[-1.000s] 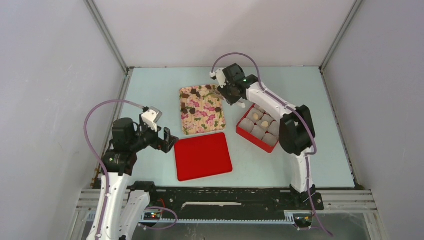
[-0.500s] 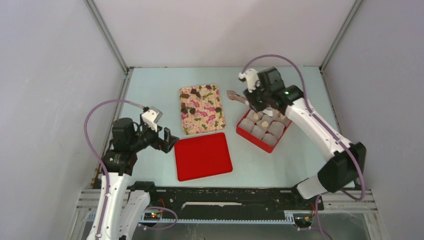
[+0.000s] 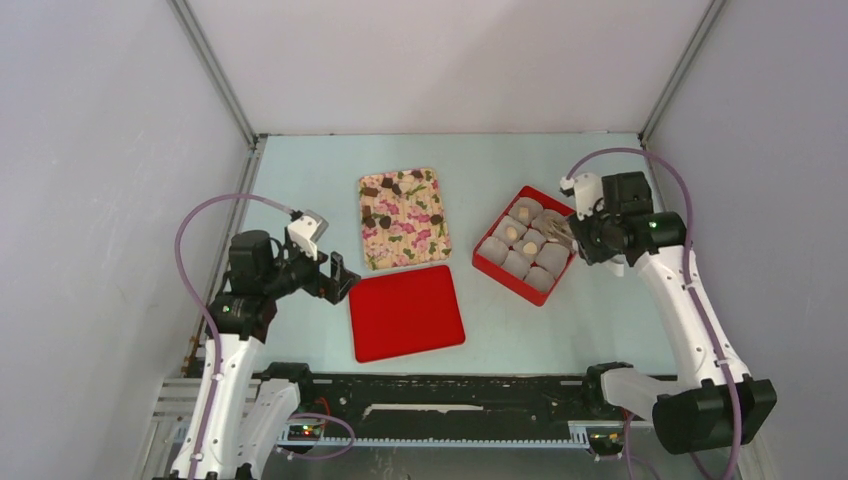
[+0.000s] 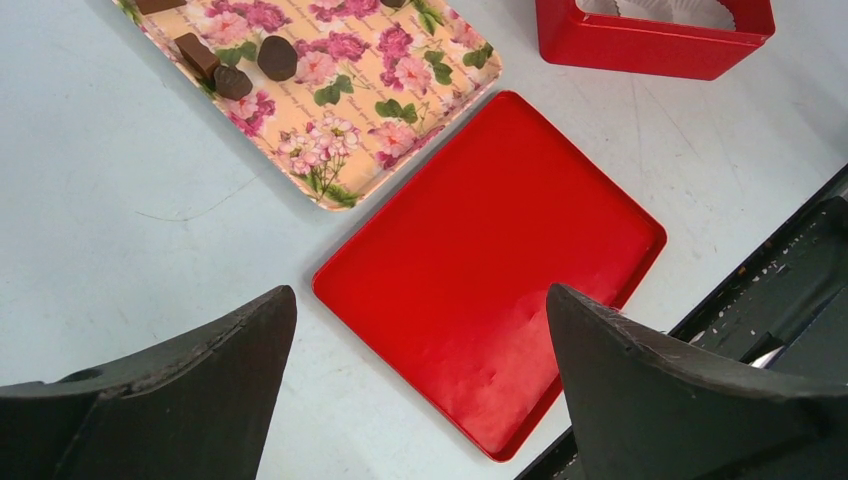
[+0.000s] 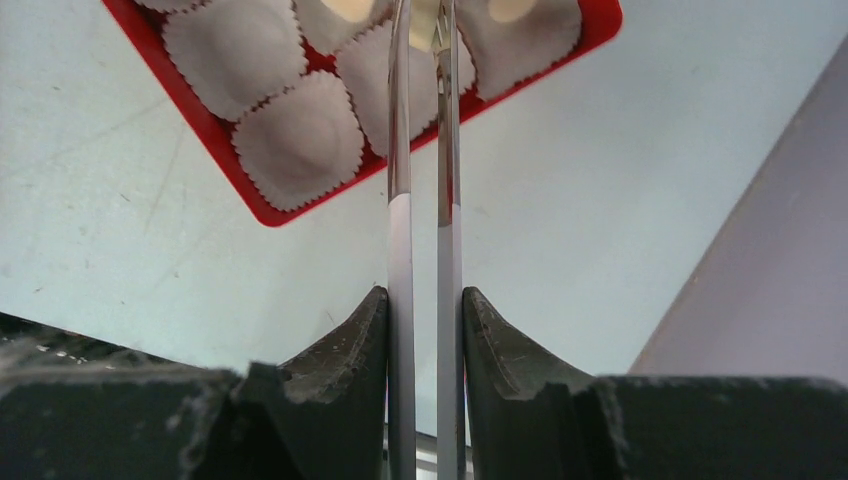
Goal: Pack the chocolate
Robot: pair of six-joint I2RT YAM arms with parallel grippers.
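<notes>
Several dark chocolates (image 3: 376, 217) lie on the floral tray (image 3: 410, 240); some of them show in the left wrist view (image 4: 277, 57). Pale tan chocolates (image 3: 511, 232) sit in paper cups (image 5: 300, 140) inside the red box (image 3: 500, 268). My right gripper (image 3: 585, 235) is shut on metal tongs (image 5: 400, 150), whose tips reach over the box's far cups. A pale bit shows between the tips; I cannot tell if it is gripped. My left gripper (image 3: 340, 280) is open and empty, above the table beside the red lid (image 3: 405, 312).
The red lid (image 4: 500, 270) lies flat near the front, just below the floral tray (image 4: 400, 100). The box's red rim (image 5: 262, 212) has bare table to its right, then the enclosure's right wall. The black base rail runs along the near edge.
My right arm swung right from the floral tray's far corner, carrying the tongs, and now holds them over the red box. The left arm barely moved.
</notes>
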